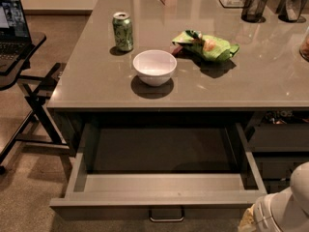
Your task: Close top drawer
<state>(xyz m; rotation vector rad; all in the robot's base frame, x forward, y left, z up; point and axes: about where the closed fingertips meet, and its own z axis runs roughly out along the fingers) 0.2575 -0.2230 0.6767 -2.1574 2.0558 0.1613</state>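
Observation:
The top drawer (pixel 159 201) is pulled far out from under the grey counter (pixel 241 81). Its dark front faces me at the bottom of the view, with a small silver loop handle (pixel 166 215) at centre. Its lighter grey inner box looks empty. A white rounded part of my arm (pixel 287 204) fills the bottom right corner. My gripper (pixel 251 219) sits at its lower left edge, just right of the drawer front's right end and mostly cut off by the frame.
On the counter stand a green can (pixel 122 31), a white bowl (pixel 154 66), a green snack bag (pixel 206 46) and a black mesh cup (pixel 254 6). A laptop on a black stand (pixel 13 28) is at the left. Narrower dark drawers (pixel 277 139) are at the right.

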